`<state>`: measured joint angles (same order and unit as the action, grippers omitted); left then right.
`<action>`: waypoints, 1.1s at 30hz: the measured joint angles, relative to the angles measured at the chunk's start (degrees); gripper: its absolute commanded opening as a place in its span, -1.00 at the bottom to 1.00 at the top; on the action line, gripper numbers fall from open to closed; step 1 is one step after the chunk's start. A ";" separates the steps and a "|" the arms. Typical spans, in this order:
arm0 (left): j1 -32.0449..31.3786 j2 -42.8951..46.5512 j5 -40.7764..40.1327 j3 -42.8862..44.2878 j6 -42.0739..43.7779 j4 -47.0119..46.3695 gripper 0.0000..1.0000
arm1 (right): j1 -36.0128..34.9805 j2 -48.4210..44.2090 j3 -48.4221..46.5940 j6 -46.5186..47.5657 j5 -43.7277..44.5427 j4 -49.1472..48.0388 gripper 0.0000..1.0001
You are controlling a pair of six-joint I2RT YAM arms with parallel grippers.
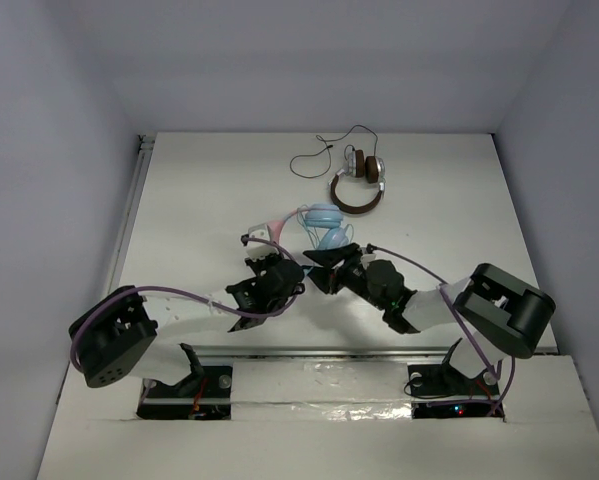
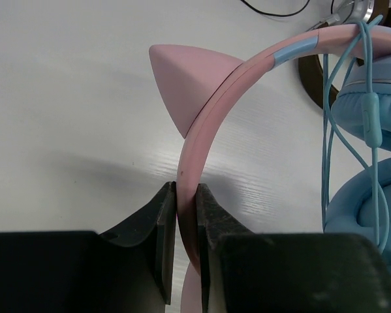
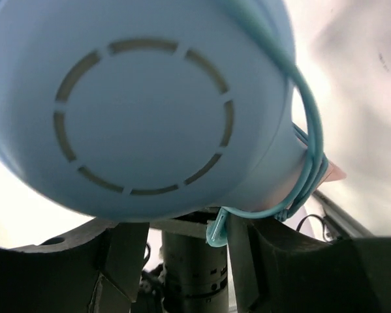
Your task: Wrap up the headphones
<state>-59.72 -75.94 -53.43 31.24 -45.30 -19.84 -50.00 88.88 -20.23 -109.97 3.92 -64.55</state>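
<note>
The headphones (image 1: 324, 222) lie at the table's middle, with a pink cat-ear headband (image 2: 208, 124) and light blue ear cups (image 2: 373, 208). My left gripper (image 2: 185, 215) is shut on the headband just below the cat ear (image 2: 182, 78); it also shows in the top view (image 1: 264, 262). The thin blue cable (image 2: 327, 130) hangs in loops over the headband by the cups. My right gripper (image 3: 182, 228) is open right under one ear cup (image 3: 136, 104). The cable (image 3: 309, 150) runs round that cup. Its plug end (image 3: 216, 231) rests against the inside of the right finger.
Brown-and-silver headphones (image 1: 359, 185) with a black cable (image 1: 324, 150) lie farther back, just behind the blue cups. White walls ring the table. The two arms meet close together at the table's middle, and the left wrist (image 3: 195, 274) shows between my right fingers.
</note>
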 measured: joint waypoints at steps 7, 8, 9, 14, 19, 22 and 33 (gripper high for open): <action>-0.35 0.09 3.04 0.00 -0.28 0.87 -1.00 | 0.07 0.72 -2.32 -1.20 -1.25 -1.84 0.06; -0.37 0.09 3.39 0.00 -0.28 1.27 -1.00 | 0.09 0.72 -2.29 -1.60 -1.33 -2.91 0.06; -0.35 0.11 3.39 0.00 -0.31 1.36 -1.00 | 0.11 0.72 -2.29 -1.97 -1.40 -3.72 0.06; -0.33 1.62 3.41 0.00 0.02 2.29 -1.00 | 0.11 0.59 -2.21 -1.95 -1.92 -3.56 0.09; -0.37 1.90 4.57 0.00 -0.04 2.51 -1.00 | 0.09 -4.22 -2.03 -0.17 -1.53 0.98 0.08; -0.33 2.03 5.92 0.00 0.11 2.64 -1.00 | 0.09 -9.92 -2.01 1.99 0.20 4.04 0.07; -0.55 2.60 13.16 0.15 1.86 4.33 -1.00 | 0.11 -29.05 -4.90 13.29 5.20 19.45 0.48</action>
<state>-60.27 -73.34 -40.27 31.40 -43.44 -15.51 -49.89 59.83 -25.12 -96.68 9.13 -45.10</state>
